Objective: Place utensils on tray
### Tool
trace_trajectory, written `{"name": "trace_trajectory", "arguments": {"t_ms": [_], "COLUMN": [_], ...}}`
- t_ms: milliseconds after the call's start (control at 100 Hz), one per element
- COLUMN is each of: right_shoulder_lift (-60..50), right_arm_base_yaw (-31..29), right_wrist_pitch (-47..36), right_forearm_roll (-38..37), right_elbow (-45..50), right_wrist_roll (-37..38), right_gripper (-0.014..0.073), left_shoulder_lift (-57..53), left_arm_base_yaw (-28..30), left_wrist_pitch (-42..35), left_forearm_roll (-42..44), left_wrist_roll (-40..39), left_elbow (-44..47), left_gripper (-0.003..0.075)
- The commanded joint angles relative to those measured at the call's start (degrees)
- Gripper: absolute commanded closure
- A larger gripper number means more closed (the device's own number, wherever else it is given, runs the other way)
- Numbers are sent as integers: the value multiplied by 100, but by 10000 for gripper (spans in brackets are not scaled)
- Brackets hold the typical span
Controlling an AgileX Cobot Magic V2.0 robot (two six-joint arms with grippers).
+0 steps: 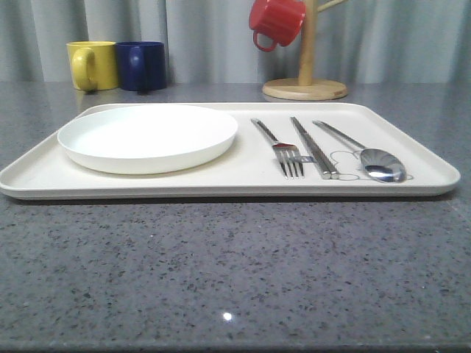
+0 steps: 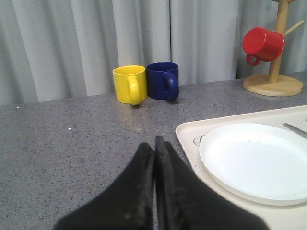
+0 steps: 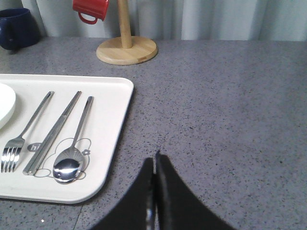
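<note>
Utensils all on tray, both grippers clenched empty

Fork (image 1: 283, 149), knife (image 1: 313, 147) and spoon (image 1: 364, 154) lie side by side, handles pointing away, in the right half of the tray (image 1: 221, 184), middle of the front frame. White plate (image 1: 147, 136) sits on its left half. Looks to me like the placing is done. My left gripper (image 2: 154, 146), bottom centre of its wrist frame, has fingers pressed together on nothing, over bare counter beside the tray's edge. My right gripper (image 3: 154, 163) same, clenched empty, off the tray's other side. Best move now, I'd judge: keep both arms clear of the rim, don't nudge the cutlery. Surface is grey speckled stone counter (image 1: 235, 272), grey curtain behind. Yellow mug (image 1: 92, 65) and blue mug (image 1: 141, 65) upper left, touching. Red mug (image 1: 276, 22) hangs on wooden mug tree (image 1: 305, 81) at top right of centre
</note>
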Motion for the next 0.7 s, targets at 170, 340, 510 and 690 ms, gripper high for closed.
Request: {"name": "trace_trajectory", "arguments": {"t_ms": [170,340,510,690], "right_shoulder_lift": [-473,-949,-1461,-1883], "right_arm_base_yaw": [-679,-912,-912,-912], "right_wrist_pitch": [-1197,-1627,-1896,-2189], "right_forearm_roll": [583,673,654,652], "right_elbow": [400,888,1371,1921], "right_wrist_roll": [-452,-515,-515,-515], "right_gripper": [662,662,662,662], "left_shoulder_lift": [31,31,31,31], "left_arm_base_yaw": [-2,-2,-2,-2], "left_wrist_pitch": [-442,-442,-442,-442], "left_forearm_roll": [-71,-71,-71,-71], "left_wrist_roll": [0,0,0,0], "left_elbow": [-161,-161,-161,-161], "left_gripper": [739,739,739,739]}}
